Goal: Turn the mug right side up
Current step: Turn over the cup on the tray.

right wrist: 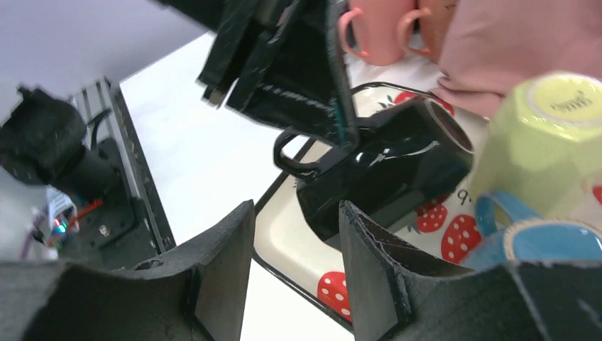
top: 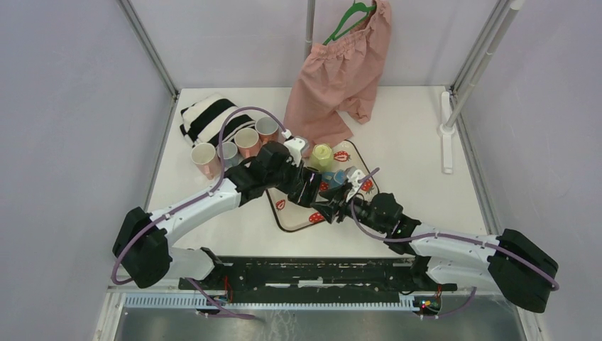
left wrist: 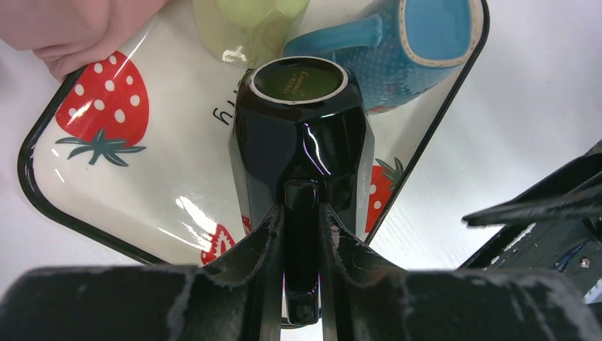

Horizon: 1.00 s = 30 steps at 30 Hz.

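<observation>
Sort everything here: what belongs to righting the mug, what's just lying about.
Job: glossy black faceted ceramic mug, left fingers clamping its handle, open right fingers.
Lying about: pale green ceramic mug, blue mug, strawberry-printed tray, pink cups, pink shorts, striped cloth.

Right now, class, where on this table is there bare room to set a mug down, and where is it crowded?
Bare: the tabletop between the tray and the white stand, right of the pink shorts. Crowded: the tray, with black mug, green mug, blue mug.

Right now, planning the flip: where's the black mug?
Left wrist view, centre: black mug over the strawberry tray, handle in the left tool, near the blue mug.
</observation>
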Each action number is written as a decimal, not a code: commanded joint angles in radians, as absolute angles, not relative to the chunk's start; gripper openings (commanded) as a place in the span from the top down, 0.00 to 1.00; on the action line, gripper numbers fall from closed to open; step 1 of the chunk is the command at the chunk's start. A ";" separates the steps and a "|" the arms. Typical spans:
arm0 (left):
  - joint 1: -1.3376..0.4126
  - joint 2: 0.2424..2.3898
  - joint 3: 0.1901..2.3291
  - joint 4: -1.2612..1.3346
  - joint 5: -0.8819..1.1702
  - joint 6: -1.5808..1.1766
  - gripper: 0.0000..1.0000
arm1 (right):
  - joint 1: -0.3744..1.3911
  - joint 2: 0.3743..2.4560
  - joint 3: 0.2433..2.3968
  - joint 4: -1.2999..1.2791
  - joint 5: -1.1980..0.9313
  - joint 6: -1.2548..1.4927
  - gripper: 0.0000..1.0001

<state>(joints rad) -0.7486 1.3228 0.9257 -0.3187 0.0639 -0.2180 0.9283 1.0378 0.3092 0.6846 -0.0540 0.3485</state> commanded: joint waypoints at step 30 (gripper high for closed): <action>-0.755 1.200 0.950 -0.205 0.156 -0.325 0.98 | 1.084 1.429 0.408 1.092 -0.092 -0.468 0.46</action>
<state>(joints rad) -0.7486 1.2472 0.9257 -0.3145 0.1181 -0.2836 1.0737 1.3956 0.3580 1.0298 -0.1440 -0.4152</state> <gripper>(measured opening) 0.269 0.549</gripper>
